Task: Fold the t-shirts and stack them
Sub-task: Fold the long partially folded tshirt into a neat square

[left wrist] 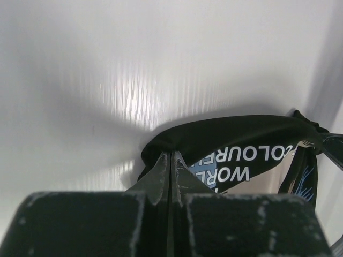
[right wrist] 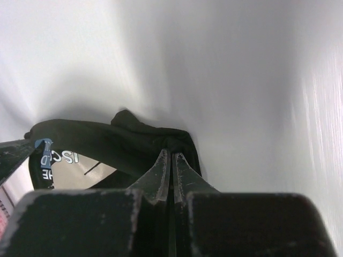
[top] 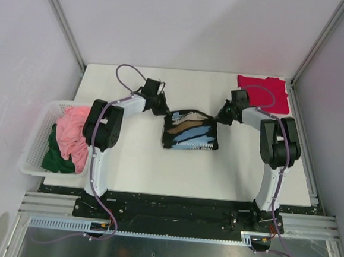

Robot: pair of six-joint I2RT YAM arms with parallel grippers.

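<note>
- Black printed cloth t-shirt [top: 189,134] lies at the centre of the bench [top: 133,161].
- Left end effector [top: 164,110] and right end effector [top: 221,118] each clamp one far corner, jaws pressed together on cloth.
- Fabric is judged soft, light and limp; grip the corners and keep the far edge taut.

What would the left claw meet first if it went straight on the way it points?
The black t-shirt: the left claw is shut on its edge. Beyond the cloth, probably the white table, though depth is unclear.
</note>
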